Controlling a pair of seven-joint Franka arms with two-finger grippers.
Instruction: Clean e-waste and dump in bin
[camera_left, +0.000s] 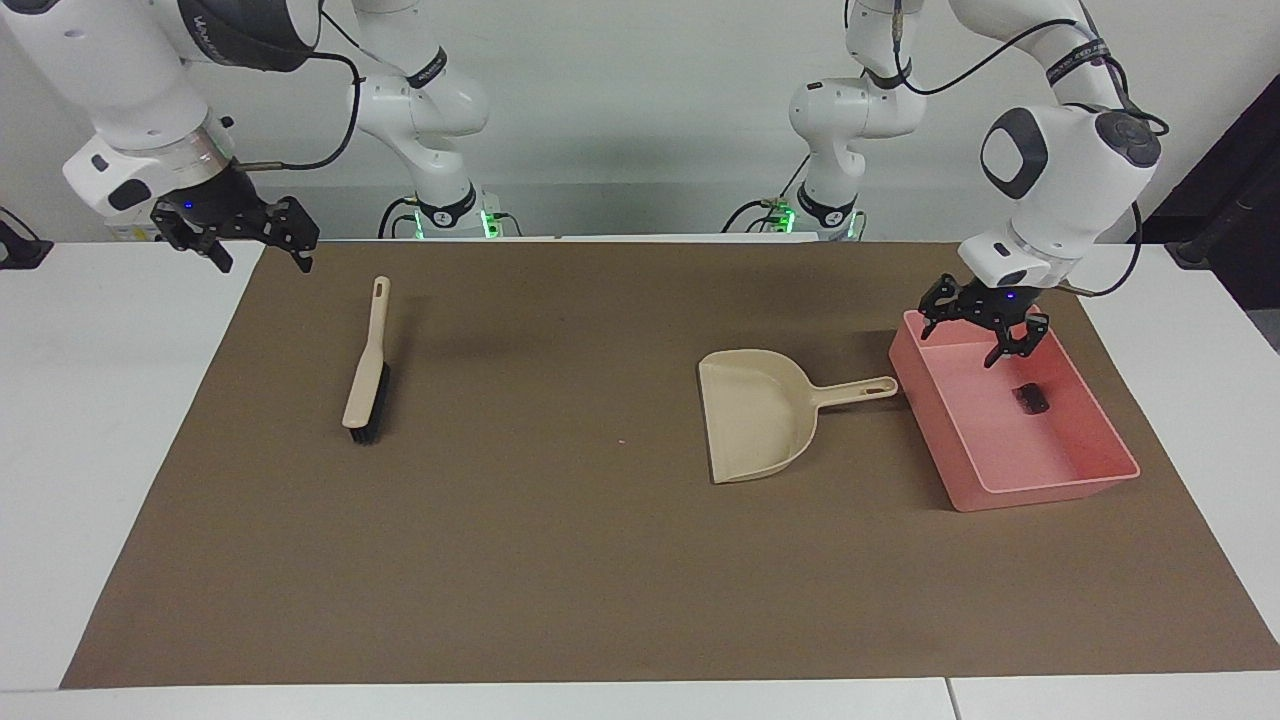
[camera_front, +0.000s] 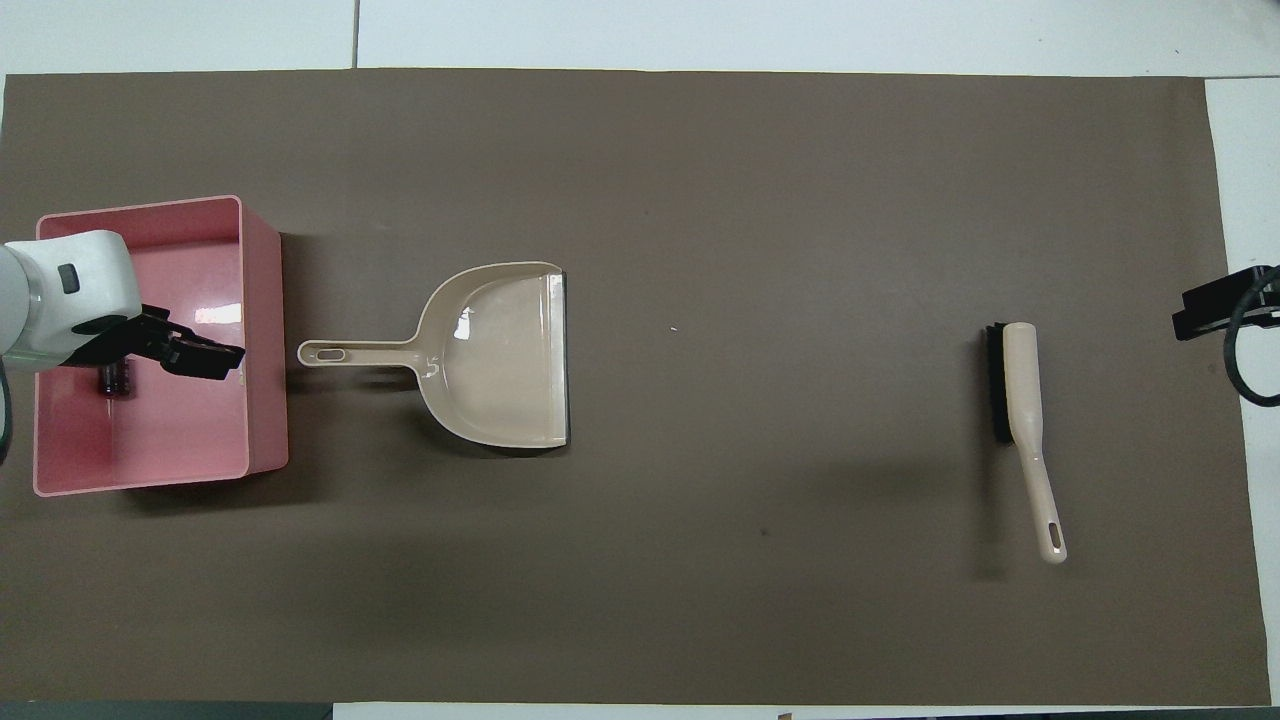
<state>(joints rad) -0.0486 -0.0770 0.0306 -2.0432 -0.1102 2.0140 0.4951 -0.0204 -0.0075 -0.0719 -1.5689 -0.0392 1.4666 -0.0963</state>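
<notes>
The pink bin (camera_left: 1050, 492) stands on the brown mat at the left arm's end of the table; it also shows in the overhead view (camera_front: 266, 400). A small dark block (camera_left: 1031, 398) lies inside it, partly covered by my hand in the overhead view (camera_front: 112, 380). The white block with orange and green marks is not in view. My left gripper (camera_left: 980, 330) is open and empty, up in the air over the bin (camera_front: 205, 355). My right gripper (camera_left: 238, 240) is open and empty, and waits raised over the mat's edge at the right arm's end (camera_front: 1212, 310).
A beige dustpan (camera_left: 755, 415) lies on the mat beside the bin, its handle pointing at the bin's wall (camera_front: 500, 355). A beige brush with black bristles (camera_left: 367, 365) lies toward the right arm's end (camera_front: 1018, 395). White table borders the mat.
</notes>
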